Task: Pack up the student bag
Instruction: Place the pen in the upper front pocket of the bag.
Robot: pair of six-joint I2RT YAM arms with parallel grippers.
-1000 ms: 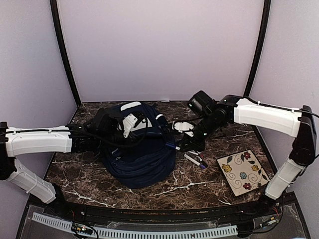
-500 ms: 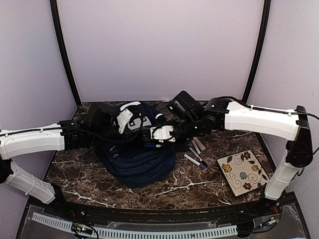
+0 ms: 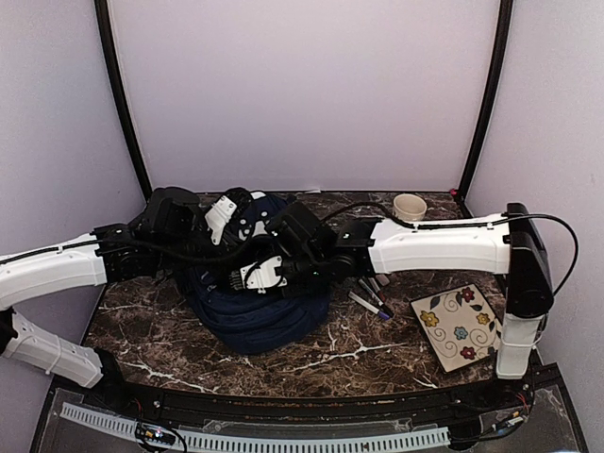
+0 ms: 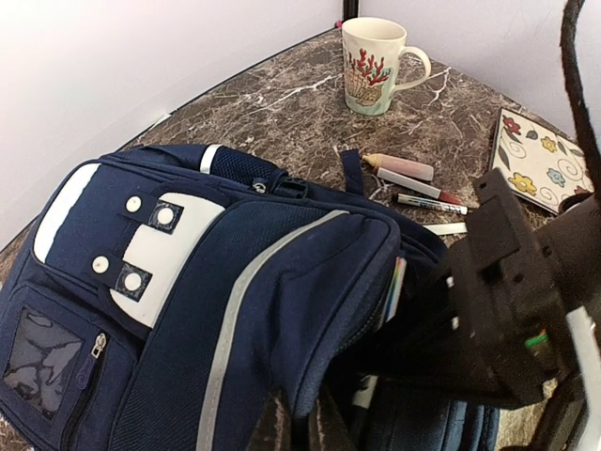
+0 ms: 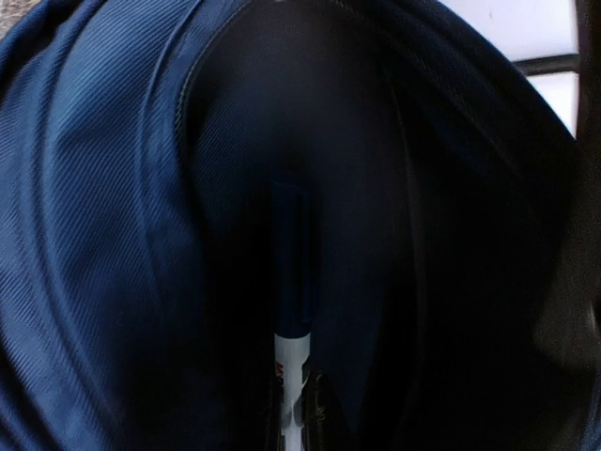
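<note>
Right tool (image 5: 296, 406) is clamping on a blue-capped marker (image 5: 289, 319), cap leading, and is pointing it into the dark mouth of the student bag (image 3: 260, 316), which is lying on the desk (image 3: 377, 359) a little toward 9 o'clock of centre. Left tool (image 4: 302, 427) is pinching shut on the bag's fabric at the zip edge, apparently lifting the front panel so the pocket is gaping wide enough for the marker to pass. Room inside is looking tight: navy walls are crowding the marker at 9 and 3 o'clock, with the free channel running toward 12 o'clock in the right wrist view. Outside, loose pens (image 3: 373, 300) are lying just beside the bag at 3 o'clock, a flowered tile (image 3: 460, 327) is sitting near 4 o'clock and a mug (image 3: 409, 206) is standing at 1 o'clock, seemingly leaving the right arm room for backing out toward 3 o'clock.
</note>
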